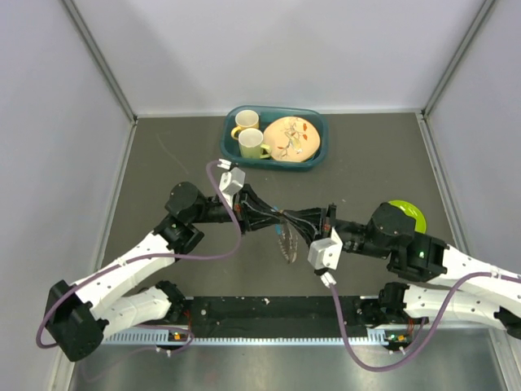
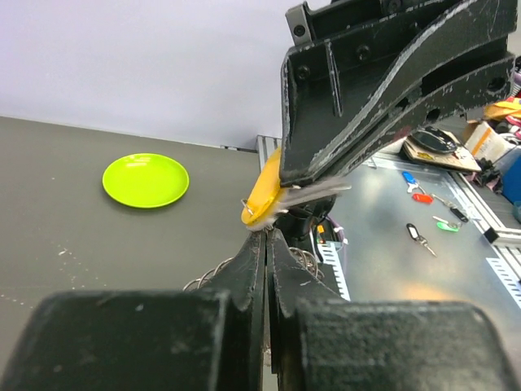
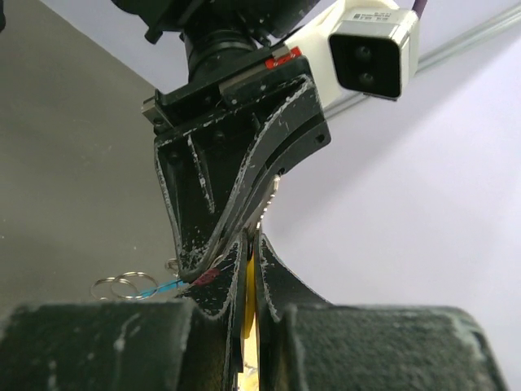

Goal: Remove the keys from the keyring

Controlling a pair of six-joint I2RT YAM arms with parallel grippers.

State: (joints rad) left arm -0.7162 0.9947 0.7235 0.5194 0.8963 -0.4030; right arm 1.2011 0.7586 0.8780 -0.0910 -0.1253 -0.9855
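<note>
My two grippers meet tip to tip above the middle of the table. The right gripper [image 1: 296,230] [image 3: 251,238] is shut on the orange-yellow key head [image 3: 250,303], which also shows in the left wrist view [image 2: 264,195]. The left gripper [image 1: 277,218] [image 2: 267,235] is shut on the bunch right below that head. Thin silvery wire rings [image 2: 210,278] bulge out on both sides of its fingers. In the right wrist view rings [image 3: 120,286] and a teal-blue piece [image 3: 163,285] stick out beside the left gripper [image 3: 220,257]. The other keys [image 1: 287,243] hang below.
A teal basket [image 1: 319,157] at the back centre holds two mugs [image 1: 251,144] and a plate [image 1: 291,138]. A lime-green plate [image 1: 409,213] [image 2: 146,180] lies on the table behind the right arm. Loose keys [image 2: 418,235] lie on the metal surface beyond the near edge.
</note>
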